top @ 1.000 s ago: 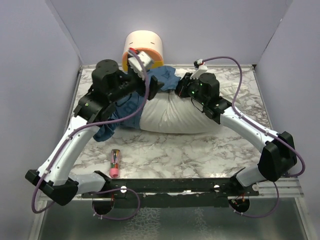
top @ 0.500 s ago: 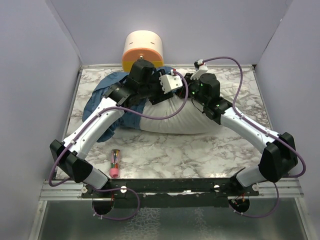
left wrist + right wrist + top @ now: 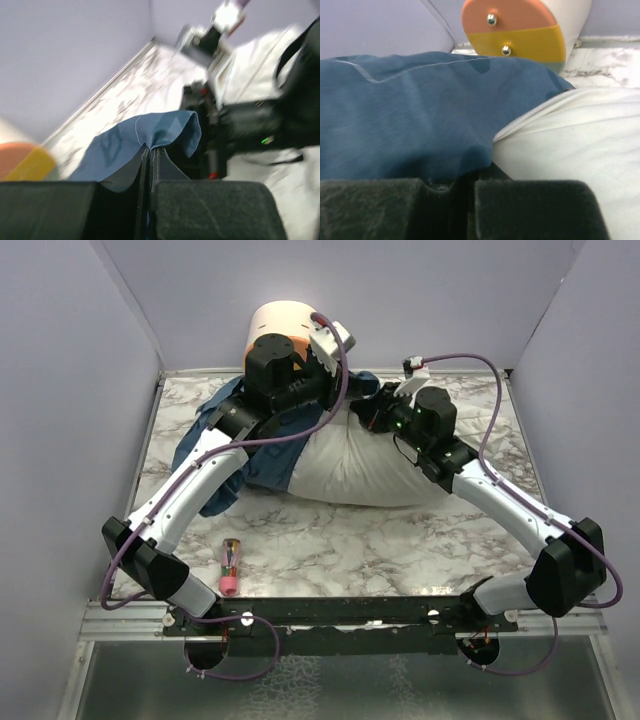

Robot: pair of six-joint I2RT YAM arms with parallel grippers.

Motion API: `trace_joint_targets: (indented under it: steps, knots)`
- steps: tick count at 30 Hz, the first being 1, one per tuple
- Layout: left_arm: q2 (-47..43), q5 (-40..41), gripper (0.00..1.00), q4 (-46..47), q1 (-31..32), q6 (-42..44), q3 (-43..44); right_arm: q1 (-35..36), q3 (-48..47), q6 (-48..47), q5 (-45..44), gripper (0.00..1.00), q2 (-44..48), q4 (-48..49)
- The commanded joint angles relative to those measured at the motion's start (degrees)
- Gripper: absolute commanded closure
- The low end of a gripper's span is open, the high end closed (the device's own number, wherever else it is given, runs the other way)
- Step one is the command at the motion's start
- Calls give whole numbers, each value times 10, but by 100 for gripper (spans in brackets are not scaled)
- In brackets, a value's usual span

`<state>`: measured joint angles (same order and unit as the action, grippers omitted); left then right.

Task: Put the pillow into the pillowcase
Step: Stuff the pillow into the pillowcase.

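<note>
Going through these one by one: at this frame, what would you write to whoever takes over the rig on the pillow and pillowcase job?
Left gripper: shut on a fold of the pillowcase edge, at the pillow's far side.
Right gripper: shut on the pillowcase edge, against the pillow.
Done: the case covers only the pillow end on the left-arm side.
Left: draw the opening over the bare white body, which is most of the pillow, then release.
Nearby: cream-and-orange cylinder at the back, small pink-capped tube near the front.
</note>
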<state>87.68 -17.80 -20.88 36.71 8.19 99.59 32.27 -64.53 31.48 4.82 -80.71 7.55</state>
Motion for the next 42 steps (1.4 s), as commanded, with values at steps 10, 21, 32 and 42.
trace_joint_targets:
  steps: [10, 21, 32, 42]
  knots:
    - [4, -164, 100, 491, -33, -569, -155, -2, -18, -16, 2, 99, 69, 50]
    - [-40, -81, 100, 376, -123, -614, -293, -2, -41, -257, 100, 23, 178, -111]
    - [-32, -84, 100, 329, -150, -577, -242, 3, -100, -450, 206, 7, 89, -354]
    - [-37, -146, 100, 365, -149, -588, -236, 17, -81, -465, 77, 41, -38, -275]
